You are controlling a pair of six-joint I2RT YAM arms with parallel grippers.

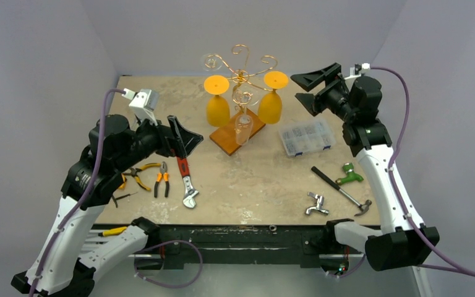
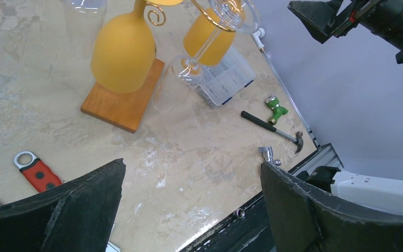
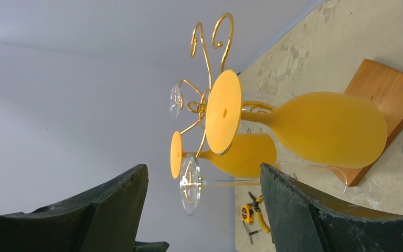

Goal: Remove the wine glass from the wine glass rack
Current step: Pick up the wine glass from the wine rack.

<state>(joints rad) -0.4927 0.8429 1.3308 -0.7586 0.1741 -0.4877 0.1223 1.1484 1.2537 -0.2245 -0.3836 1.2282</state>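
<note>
Four wine glasses hang upside down on the one wine glass rack [image 1: 241,74]. It is a tall golden wire stand with curled spiral arms, on a flat rectangular orange-brown wooden base [image 1: 237,132]. The rack stands at the far middle of the beige, mottled tabletop [image 1: 253,179].

Two of them are opaque matte yellow glasses, one on the left [image 1: 218,110] and one on the right [image 1: 271,106], each with a round flat foot on top. The other two are clear glasses. One hangs on the near side [image 1: 243,129] with its bowl close over the base. Of the other I see only the round foot at the far left spiral [image 1: 210,61].

On the tabletop I count also one clear plastic compartment box [image 1: 307,136] just right of the base, one black-handled hammer [image 1: 341,189], one green tool [image 1: 350,174], one shiny metal tap [image 1: 316,203], one red-handled adjustable wrench [image 1: 185,179], and two pliers, one [image 1: 161,179] beside the other [image 1: 137,173].

My two arms are both raised. The left pincer [image 2: 191,165] hovers over the tabletop to the left of the rack, spread wide and holding nothing. The right pincer [image 3: 203,169] is wide too and empty. It is level with the glass feet at the right of the rack, near the right yellow glass but apart from it.
</note>
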